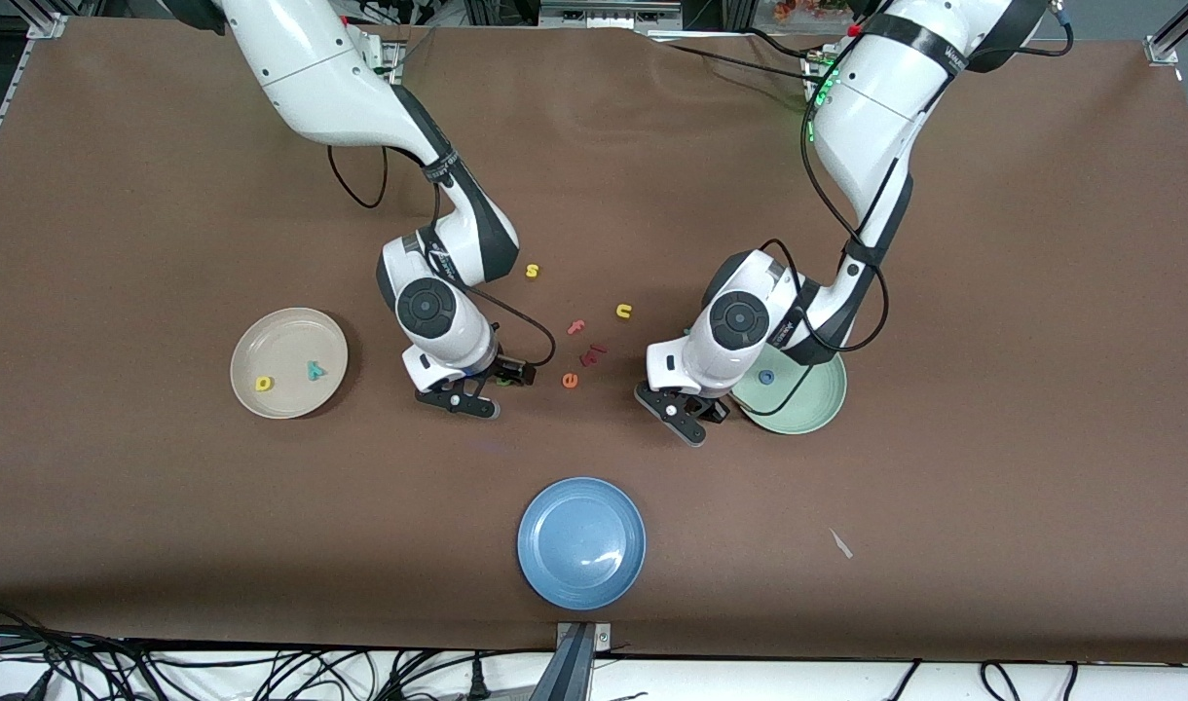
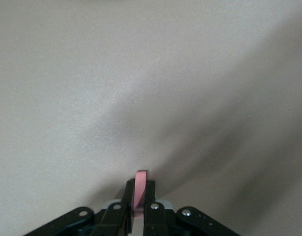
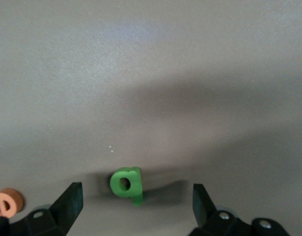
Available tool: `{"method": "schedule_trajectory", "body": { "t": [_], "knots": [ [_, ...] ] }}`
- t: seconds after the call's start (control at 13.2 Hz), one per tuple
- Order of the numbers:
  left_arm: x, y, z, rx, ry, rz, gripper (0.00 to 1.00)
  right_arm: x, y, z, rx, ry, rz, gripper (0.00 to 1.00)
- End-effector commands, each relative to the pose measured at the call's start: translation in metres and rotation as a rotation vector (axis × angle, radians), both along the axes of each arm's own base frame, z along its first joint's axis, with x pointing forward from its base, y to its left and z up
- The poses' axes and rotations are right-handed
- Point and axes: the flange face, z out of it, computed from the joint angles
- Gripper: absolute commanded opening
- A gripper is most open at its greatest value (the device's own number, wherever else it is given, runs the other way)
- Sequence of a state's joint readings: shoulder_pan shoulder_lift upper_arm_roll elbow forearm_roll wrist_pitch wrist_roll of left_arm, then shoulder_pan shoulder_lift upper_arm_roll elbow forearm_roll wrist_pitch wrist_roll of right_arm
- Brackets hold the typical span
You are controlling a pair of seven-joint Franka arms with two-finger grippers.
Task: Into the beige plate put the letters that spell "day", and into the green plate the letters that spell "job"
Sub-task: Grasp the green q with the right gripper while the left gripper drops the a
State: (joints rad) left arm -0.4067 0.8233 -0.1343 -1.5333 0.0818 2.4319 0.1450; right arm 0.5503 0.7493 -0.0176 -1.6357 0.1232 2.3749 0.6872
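Left gripper point(image 2: 139, 206) pinches a salmon-pink flat letter point(image 2: 140, 189) edge-on, low over the brown table point(image 1: 993, 292) beside the pale green plate point(image 1: 813, 409), blue ring "o" point(image 1: 766, 377) in it. Right gripper point(image 3: 136, 201) spread wide around a dark green stemmed letter point(image 3: 126, 184) mid-table. Beige plate point(image 1: 282, 331), toward the right arm's end, holds a yellow letter point(image 1: 264, 384) and a teal one point(image 1: 315, 371).

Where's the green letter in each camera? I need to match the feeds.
Front view: the green letter barely shows beside the right tool, with the orange "e" next to it toward the left arm's end.
Left wrist view: not in it; the left tool pinches a pink letter.
Right wrist view: it lies on the table, between the open fingers.
Shared landmark: the orange "e".
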Motion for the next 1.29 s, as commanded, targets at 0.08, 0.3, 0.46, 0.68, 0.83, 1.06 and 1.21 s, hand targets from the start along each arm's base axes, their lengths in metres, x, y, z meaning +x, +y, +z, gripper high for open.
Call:
{"method": "schedule_trajectory", "body": {
  "t": [0.08,0.3,0.46,0.68,0.83,1.06,1.21],
  "knots": [
    [0.011,0.001,0.037,0.007,-0.055,-0.017,0.0,0.004,0.01,-0.004,0.008,-0.001,-0.011,0.84],
    [0.01,0.015,0.087,0.046,-0.028,-0.04,0.0,0.008,0.011,0.001,0.015,-0.009,-0.012,0.77],
    [0.008,0.037,0.103,0.096,0.043,-0.029,0.0,0.013,0.008,-0.003,0.016,-0.011,-0.017,0.76],
    [0.002,0.074,0.116,0.121,0.075,-0.04,0.0,0.014,0.011,-0.004,0.017,-0.014,-0.017,0.72],
    [-0.017,0.082,0.116,0.138,0.099,-0.045,0.0,0.015,0.011,-0.002,0.019,-0.016,-0.018,0.65],
    [-0.035,0.099,0.103,0.16,0.142,-0.091,0.0,0.015,0.012,-0.001,0.022,-0.016,-0.021,0.52],
    [-0.036,0.12,0.081,0.15,0.175,-0.061,0.0,0.014,0.013,0.0,0.022,-0.016,-0.019,0.49]
  ]
}}
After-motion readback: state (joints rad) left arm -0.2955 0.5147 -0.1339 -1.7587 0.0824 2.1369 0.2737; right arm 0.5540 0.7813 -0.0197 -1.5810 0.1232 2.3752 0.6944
